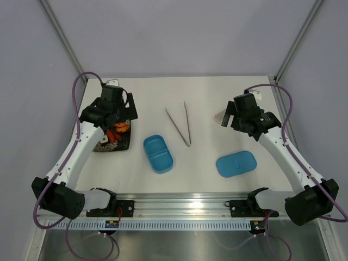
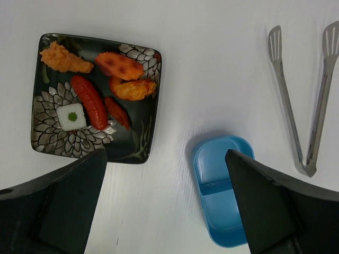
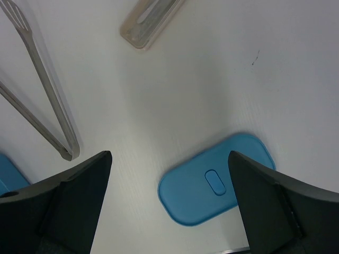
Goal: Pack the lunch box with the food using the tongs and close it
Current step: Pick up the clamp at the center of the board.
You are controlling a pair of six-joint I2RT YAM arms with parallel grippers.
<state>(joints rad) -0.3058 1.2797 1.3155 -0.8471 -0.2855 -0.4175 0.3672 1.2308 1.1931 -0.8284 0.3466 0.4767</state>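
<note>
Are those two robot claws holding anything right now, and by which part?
Nothing is held. The left gripper and right gripper both hang open and empty; the tongs lie untouched on the table.

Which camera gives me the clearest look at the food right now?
Left wrist: every piece of food lies unobstructed on the plate. Top external shows it small, partly hidden behind the left arm. Right wrist misses it.

Count on the table: one blue lunch box [image 2: 220, 164] with two compartments; one flat blue lid [image 3: 217, 180]; one pair of silver tongs [image 2: 287, 106]; one dark patterned plate [image 2: 135, 140].

Food items: six in total, comprising three orange pieces [image 2: 119, 65], two red pieces [image 2: 89, 100] and one cream cube [image 2: 70, 116].

One pale translucent case [image 3: 151, 21].
</note>
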